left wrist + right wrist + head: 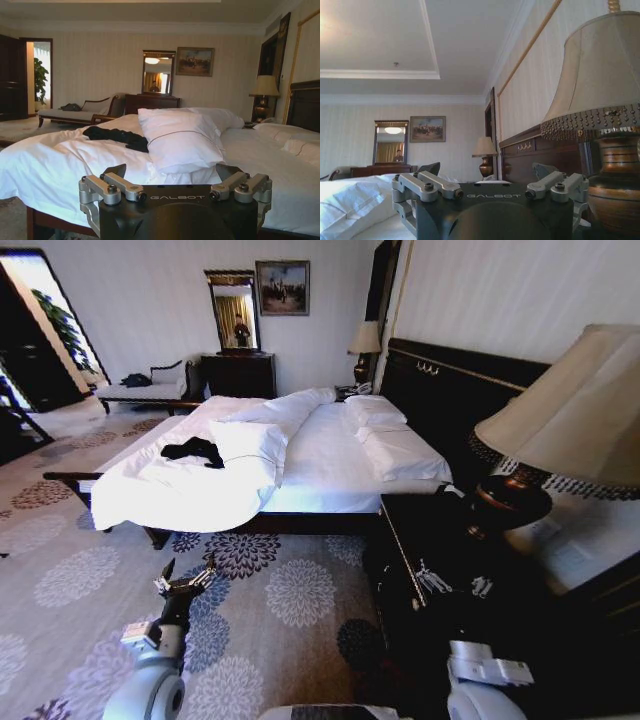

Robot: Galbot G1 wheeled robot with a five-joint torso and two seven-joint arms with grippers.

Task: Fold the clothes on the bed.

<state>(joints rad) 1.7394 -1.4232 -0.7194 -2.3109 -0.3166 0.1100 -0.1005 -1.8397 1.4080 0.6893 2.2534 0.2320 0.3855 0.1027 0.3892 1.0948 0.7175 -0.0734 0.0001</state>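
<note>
The clothes (193, 450) are a crumpled black heap on the white duvet, near the foot of the bed (330, 455) on its left side. The left wrist view looks across the bed (60, 165) at the clothes (117, 136), which lie beside a white pillow (180, 140). My left gripper (185, 578) hangs open over the carpet, short of the bed's near side and well apart from the clothes. Its fingers (116, 171) stand wide with nothing between them. My right gripper (455, 585) is over the dark nightstand, open (486, 170) and holding nothing.
A dark nightstand (420, 540) with a large table lamp (560, 420) stands close on the right, and the lamp base (615, 185) is right beside my right gripper. Patterned carpet (280, 600) lies before the bed. A bench (150, 390) and a dresser (240, 372) stand by the far wall.
</note>
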